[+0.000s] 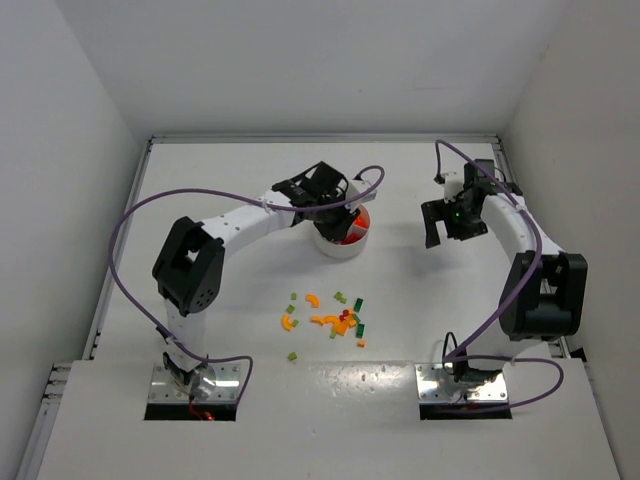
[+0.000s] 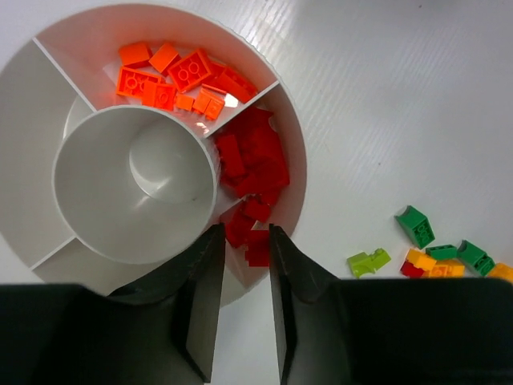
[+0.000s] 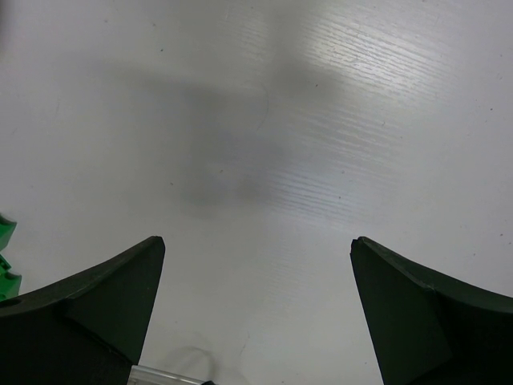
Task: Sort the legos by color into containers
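The round white dish (image 1: 338,250) holds the containers. In the left wrist view its rim (image 2: 298,160) encloses one wedge of orange legos (image 2: 172,76), one of red legos (image 2: 255,160), and a bare central cup (image 2: 152,172). My left gripper (image 2: 245,231) hovers over the red wedge (image 1: 345,218), jaws a narrow gap apart with a red brick between them. Loose legos (image 1: 335,320) in orange, yellow, green and red lie on the table nearer the arm bases. My right gripper (image 1: 437,238) hangs wide open and holds nothing (image 3: 256,241).
Two white wedges (image 2: 32,152) on the dish's left hold nothing. Green (image 2: 415,226) and lime (image 2: 367,261) bricks lie right of the dish. A green brick (image 3: 5,233) shows at the right wrist view's left edge. White walls enclose the table.
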`<state>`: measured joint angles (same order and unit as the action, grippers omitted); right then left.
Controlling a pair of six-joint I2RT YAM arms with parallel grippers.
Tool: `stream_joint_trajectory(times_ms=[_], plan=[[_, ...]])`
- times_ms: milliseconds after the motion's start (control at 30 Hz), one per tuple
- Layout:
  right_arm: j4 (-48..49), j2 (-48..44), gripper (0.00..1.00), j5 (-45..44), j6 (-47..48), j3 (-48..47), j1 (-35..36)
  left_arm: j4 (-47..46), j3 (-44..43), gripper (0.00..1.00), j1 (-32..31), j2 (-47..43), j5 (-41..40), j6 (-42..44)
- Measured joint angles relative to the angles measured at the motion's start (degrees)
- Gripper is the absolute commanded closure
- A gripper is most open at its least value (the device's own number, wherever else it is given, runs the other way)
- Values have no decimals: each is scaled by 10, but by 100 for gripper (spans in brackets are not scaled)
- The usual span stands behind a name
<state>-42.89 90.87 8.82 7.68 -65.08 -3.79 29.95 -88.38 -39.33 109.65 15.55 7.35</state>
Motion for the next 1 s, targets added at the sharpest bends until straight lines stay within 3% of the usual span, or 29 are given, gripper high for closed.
stream_joint_trajectory(times_ms=[100,333,833,1000], plan=[[-1,1,0,0,0,0,0,2,-1,57,0,0,5,2],[-2,13,0,0,0,-1,0,-10,4,56,0,-4,28,13],[-3,20,0,9,0,-4,0,-41,19,70,-1,-28,11,10],[-3,20,0,9,0,-4,0,-47,20,70,-2,-28,9,10]])
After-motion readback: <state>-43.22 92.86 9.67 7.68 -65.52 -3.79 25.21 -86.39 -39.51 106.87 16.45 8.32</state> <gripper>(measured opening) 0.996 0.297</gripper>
